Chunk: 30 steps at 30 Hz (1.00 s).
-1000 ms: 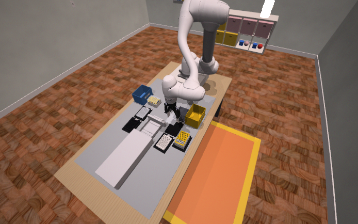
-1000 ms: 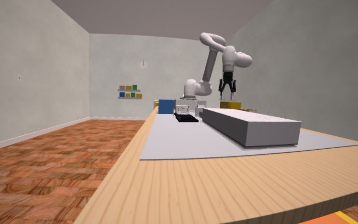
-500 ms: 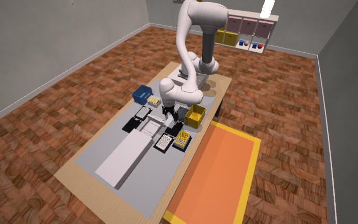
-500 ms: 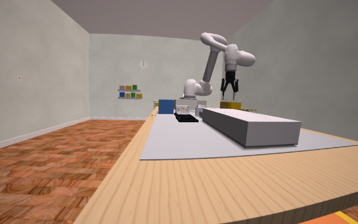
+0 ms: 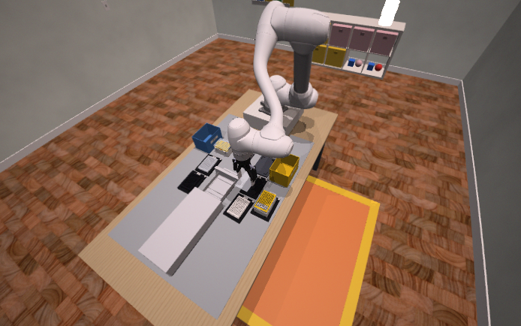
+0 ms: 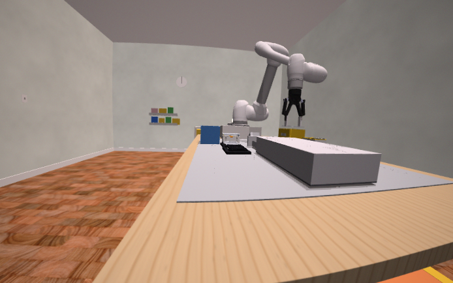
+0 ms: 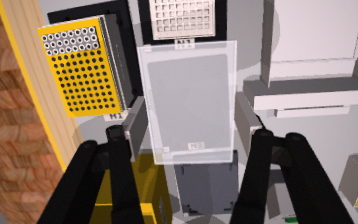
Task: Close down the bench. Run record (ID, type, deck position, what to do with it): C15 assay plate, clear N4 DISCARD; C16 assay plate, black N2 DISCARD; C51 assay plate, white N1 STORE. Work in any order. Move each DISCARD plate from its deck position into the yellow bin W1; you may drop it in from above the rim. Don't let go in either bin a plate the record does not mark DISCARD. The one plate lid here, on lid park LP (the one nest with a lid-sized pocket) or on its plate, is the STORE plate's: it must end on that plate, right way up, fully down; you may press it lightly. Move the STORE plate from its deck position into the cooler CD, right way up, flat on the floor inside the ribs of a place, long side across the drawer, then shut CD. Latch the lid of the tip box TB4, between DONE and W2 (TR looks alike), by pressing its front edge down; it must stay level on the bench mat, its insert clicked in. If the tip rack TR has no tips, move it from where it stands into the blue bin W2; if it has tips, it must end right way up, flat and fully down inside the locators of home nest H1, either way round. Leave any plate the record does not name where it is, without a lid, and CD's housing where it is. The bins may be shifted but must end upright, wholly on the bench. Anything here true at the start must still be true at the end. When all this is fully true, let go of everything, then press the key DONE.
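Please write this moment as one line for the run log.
gripper: shut on clear rectangular plate lid | lid: flat, lifted above deck | next to: white assay plate, not yet covered

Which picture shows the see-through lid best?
The wrist view: the clear lid fills the middle, gripped between the jaws of the gripper. In the top view the arm mostly hides it; in the exterior view it is too small to make out.

Clear plastic lid (image 7: 189, 100), see-through, smooth; gripper (image 7: 191, 125) fingers matt black; tip rack (image 7: 81, 70) yellow matt plastic; bench (image 6: 256, 228) pale grained wood; mat (image 6: 228, 175) flat grey.
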Tool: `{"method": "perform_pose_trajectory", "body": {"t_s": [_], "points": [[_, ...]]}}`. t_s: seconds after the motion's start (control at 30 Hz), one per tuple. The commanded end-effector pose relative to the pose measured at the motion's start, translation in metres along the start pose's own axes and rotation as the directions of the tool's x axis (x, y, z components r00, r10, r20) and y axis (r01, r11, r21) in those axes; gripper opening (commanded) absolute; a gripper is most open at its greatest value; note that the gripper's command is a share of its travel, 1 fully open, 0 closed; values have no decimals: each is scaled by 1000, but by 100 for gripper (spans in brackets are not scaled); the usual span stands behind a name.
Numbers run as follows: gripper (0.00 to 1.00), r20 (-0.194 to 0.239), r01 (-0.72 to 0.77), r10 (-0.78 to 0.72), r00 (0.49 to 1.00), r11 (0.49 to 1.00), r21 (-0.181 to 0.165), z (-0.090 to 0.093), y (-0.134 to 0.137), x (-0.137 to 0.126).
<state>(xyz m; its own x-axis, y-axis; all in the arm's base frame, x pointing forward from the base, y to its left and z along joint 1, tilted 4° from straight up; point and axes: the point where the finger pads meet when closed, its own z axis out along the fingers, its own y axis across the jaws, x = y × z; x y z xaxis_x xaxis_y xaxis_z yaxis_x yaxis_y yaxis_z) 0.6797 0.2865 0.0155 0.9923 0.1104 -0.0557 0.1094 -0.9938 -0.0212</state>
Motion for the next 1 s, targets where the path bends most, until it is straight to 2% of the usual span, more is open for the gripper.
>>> {"method": "perform_pose_trajectory", "body": {"t_s": [0.0,0.97], "points": [[0,2,0,0,1000,1000,-2,0,2,12],[0,2,0,0,1000,1000,-2,0,-3,79]]}}
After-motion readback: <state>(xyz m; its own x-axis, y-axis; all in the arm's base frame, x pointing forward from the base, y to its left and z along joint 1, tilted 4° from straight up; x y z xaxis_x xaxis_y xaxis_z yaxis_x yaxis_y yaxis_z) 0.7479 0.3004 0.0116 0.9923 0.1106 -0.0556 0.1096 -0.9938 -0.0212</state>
